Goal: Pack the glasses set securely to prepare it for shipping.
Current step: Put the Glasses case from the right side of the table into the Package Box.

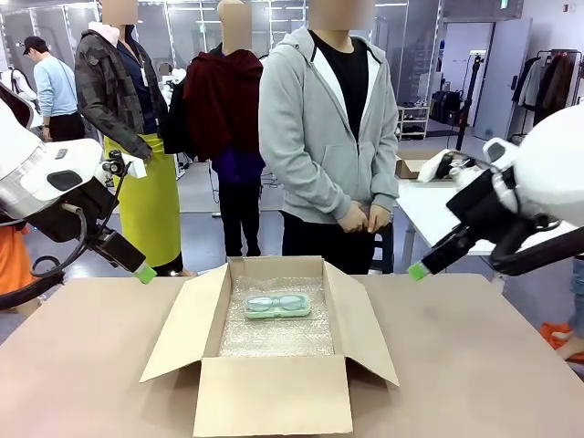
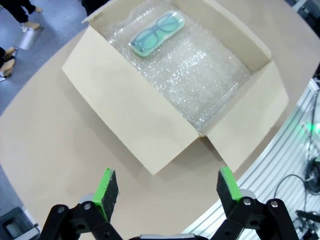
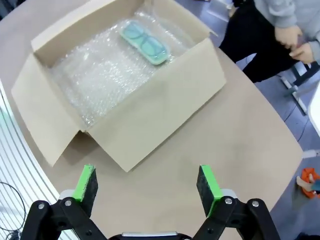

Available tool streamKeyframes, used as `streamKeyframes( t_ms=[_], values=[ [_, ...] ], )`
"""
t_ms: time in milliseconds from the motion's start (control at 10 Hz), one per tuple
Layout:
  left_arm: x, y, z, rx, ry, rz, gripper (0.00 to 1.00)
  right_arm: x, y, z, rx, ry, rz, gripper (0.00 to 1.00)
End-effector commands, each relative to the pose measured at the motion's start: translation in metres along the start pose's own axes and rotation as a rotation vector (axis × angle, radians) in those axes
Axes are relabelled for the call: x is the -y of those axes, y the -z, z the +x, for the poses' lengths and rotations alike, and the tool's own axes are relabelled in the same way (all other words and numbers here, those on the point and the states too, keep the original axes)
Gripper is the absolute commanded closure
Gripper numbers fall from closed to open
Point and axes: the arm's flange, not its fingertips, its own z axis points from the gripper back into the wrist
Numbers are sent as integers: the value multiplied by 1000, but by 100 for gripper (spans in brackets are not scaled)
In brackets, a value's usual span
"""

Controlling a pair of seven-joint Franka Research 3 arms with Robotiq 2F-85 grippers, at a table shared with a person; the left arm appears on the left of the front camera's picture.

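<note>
Mint green case [image 1: 276, 306] lies flat on bubble wrap [image 1: 274, 339] at the far end of the open box [image 1: 274, 401] on the worktop [image 1: 484, 365]. Left claw [image 2: 167, 188] and right claw [image 3: 146, 184] are spread and empty. Probably best to cushion the case snugly, then close the flaps evenly.

Wide-open box [image 1: 270, 394] mid-frame, flaps [image 1: 182, 328] splayed outward. Inside, just the mint case [image 1: 276, 306] at the upper end of the bubble wrap [image 1: 274, 339]; lower part's free. The worktop [image 1: 82, 365] is bare left and right.

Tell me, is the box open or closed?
Open: the box has its flaps folded outward, showing the green glasses case on bubble wrap inside.
</note>
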Motion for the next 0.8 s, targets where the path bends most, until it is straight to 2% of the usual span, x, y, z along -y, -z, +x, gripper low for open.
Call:
streamKeyframes(
  t_ms=[0,200,300,700],
  values=[
    [-2,0,0,13,2,-5,0,-30,0,-64,37,77,-2,0],
    [-2,0,0,13,2,-5,0,-26,4,-62,21,66,22,0],
    [-2,0,0,13,2,-5,0,11,-17,-6,40,56,-3,0],
    [-2,0,0,13,2,-5,0,11,-17,-6,40,56,-3,0]
  ],
)
